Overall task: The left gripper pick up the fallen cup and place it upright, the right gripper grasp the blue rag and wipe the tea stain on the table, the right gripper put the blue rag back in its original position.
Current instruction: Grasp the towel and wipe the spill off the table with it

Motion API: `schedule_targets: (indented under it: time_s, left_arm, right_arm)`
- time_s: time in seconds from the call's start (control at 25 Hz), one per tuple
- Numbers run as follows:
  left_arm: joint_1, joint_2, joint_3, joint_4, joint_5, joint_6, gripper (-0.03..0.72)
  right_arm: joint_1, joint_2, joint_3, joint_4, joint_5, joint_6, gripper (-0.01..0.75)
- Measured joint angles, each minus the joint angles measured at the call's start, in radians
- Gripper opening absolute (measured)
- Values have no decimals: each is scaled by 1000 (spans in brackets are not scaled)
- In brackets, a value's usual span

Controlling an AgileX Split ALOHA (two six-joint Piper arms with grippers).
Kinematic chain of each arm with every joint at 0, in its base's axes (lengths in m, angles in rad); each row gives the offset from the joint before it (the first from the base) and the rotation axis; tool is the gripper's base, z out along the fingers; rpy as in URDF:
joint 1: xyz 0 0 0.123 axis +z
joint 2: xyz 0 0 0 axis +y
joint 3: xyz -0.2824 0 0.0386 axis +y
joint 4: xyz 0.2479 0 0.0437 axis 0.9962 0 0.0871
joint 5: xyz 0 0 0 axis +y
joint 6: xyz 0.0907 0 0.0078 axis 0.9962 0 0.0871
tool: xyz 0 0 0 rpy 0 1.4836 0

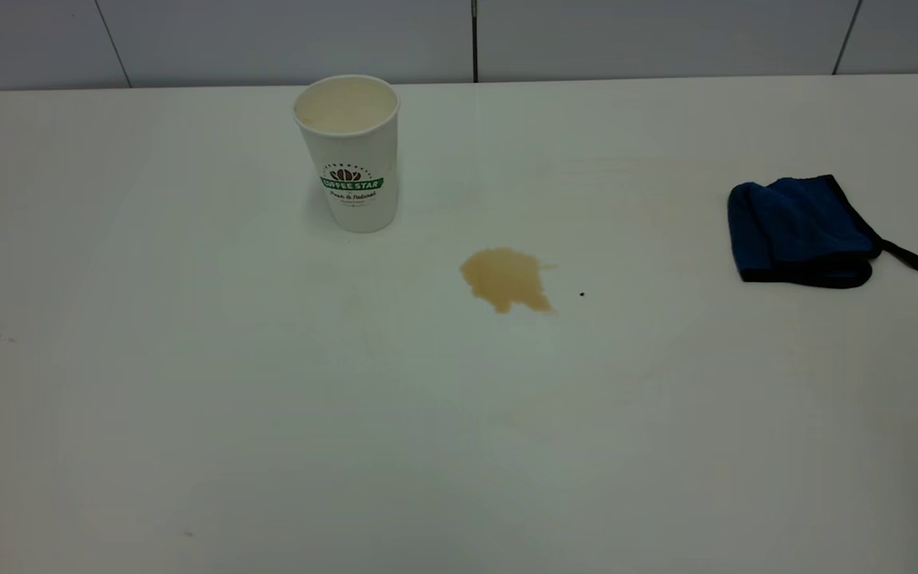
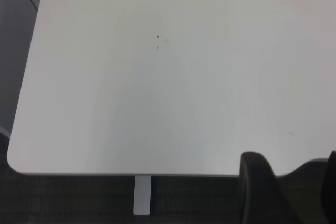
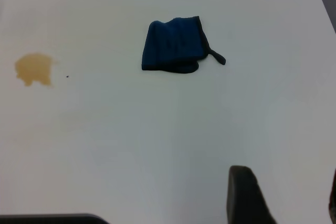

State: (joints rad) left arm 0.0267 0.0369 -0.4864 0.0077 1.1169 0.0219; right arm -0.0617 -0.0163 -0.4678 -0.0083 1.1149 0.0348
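White table (image 1: 268,446) runs back to a grey panelled wall (image 1: 284,40). On it the cup (image 1: 350,151) stands upright, the tea stain (image 1: 505,278) near it, the blue rag (image 1: 802,231) well apart. My left gripper (image 2: 289,192) hangs over a bare corner, my right gripper (image 3: 283,198) short of the rag. Both are cut off at the edge; my jaws are part open.

Cup (image 1: 350,151): green banner reads "COFFEE STAR"; script beneath illegible.
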Motion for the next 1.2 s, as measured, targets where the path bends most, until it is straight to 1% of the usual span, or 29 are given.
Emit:
schedule_targets:
  time_s: [1.2]
  left_arm:
    - [0,-16,1,0,3,0,326]
  right_arm:
    - [0,0,0,15,0,0,416]
